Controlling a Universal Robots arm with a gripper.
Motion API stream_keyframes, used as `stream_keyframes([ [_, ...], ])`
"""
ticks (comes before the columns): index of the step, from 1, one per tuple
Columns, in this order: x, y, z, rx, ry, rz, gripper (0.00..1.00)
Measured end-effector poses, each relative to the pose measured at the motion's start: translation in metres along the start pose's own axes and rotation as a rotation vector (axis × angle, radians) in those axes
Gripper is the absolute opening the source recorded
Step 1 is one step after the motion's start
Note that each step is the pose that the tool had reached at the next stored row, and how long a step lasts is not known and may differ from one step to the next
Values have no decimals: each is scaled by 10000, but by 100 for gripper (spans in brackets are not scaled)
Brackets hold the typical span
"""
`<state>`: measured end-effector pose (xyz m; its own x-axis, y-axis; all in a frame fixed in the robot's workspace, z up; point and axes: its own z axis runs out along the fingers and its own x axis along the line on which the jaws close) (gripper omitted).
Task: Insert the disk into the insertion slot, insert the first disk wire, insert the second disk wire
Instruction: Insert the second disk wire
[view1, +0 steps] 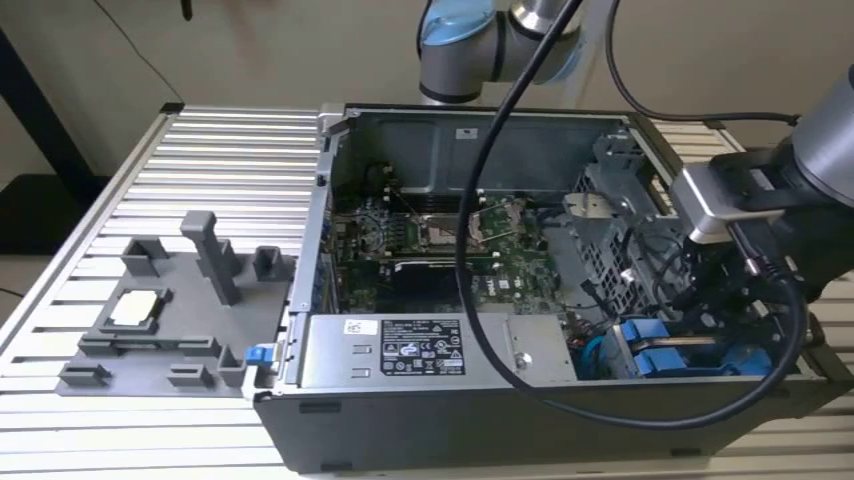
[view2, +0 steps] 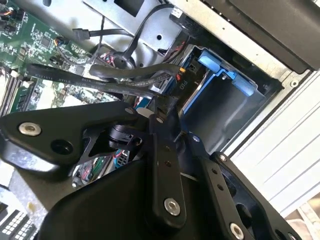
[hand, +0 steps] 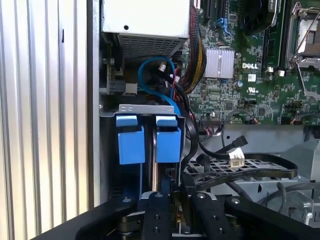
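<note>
Down at the near corner of the open computer case (view1: 441, 430), on the exterior view's right, one insertion slot (hand: 145, 108) holds two blue carrier ends (hand: 131, 142) side by side. The disk (hand: 167, 145) stands on edge there, long axis running into the bay, blue end facing out. One gripper (hand: 176, 192) hangs just beside it among black cables (hand: 235, 172); whether it grips anything I cannot tell.
</note>
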<state>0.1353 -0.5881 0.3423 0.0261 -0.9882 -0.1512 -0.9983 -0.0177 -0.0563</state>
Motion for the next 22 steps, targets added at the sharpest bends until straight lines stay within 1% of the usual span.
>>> stream_keyframes([
  [2, -7, -3, -58, -1, -26, 1, 24],
  [3, -7, -4, -69, 0, -37, 1, 24],
  [12, -5, -4, -70, 0, -37, 1, 24],
  [13, -5, -4, -71, 0, -37, 1, 22],
  [14, -5, -4, -70, 0, -37, 1, 22],
  [15, -5, -4, -70, 1, -38, 1, 16],
  [19, -5, -4, -70, 1, -37, 1, 16],
  [20, -5, -4, -69, 4, 9, -3, 16],
  [22, -3, 3, -60, 34, 177, -15, 16],
])
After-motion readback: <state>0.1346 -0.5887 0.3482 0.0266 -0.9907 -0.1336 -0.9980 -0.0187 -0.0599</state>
